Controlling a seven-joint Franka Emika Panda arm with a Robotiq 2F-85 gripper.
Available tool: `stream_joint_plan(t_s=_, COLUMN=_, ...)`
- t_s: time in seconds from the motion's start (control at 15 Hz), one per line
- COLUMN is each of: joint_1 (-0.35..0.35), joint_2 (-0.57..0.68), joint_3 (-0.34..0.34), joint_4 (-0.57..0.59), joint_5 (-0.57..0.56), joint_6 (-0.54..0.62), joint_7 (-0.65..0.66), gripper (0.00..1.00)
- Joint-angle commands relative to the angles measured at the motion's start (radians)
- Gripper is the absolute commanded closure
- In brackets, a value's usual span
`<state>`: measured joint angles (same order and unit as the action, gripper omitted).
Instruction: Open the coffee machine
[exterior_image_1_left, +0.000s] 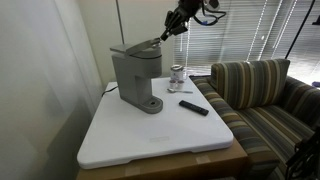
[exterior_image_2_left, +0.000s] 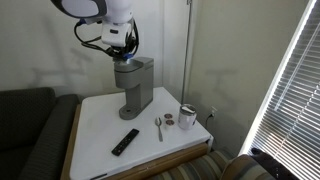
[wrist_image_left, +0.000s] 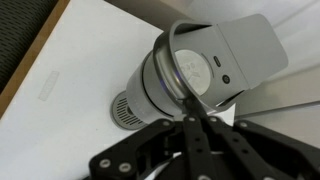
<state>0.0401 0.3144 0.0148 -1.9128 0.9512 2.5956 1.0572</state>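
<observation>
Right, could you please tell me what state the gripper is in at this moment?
Gripper: jaws shut, tips at the raised lid rim of the coffee machine; whether they pinch it cannot be told.

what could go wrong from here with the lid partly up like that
1. The gripper seems to touch only the front edge of the lid, which looks partly raised. It could slip off and let the lid drop shut.
2. The coffee machine is tall on a small base, so lifting further might tilt or drag it across the table.
3. If it slides, the white canister stands close beside it.
</observation>
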Motion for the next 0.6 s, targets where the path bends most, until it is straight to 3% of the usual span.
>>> stream_joint_plan(t_s=0.0, joint_1=-0.005, joint_2=-0.017, joint_3=0.003, joint_4=-0.018, joint_5=0.019, joint_6=0.002, joint_7=-0.032, gripper=1.0)
stream_joint_plan(t_s=0.33, joint_1=0.019, joint_2=-0.066, joint_3=-0.035, joint_4=-0.078, joint_5=-0.148, joint_6=-0.01, joint_7=0.089, gripper=1.0)
stream_joint_plan(t_s=0.53, joint_1=0.006, joint_2=-0.091, joint_3=-0.021, joint_4=-0.095, joint_5=-0.194, joint_6=-0.018, joint_7=0.098, gripper=1.0)
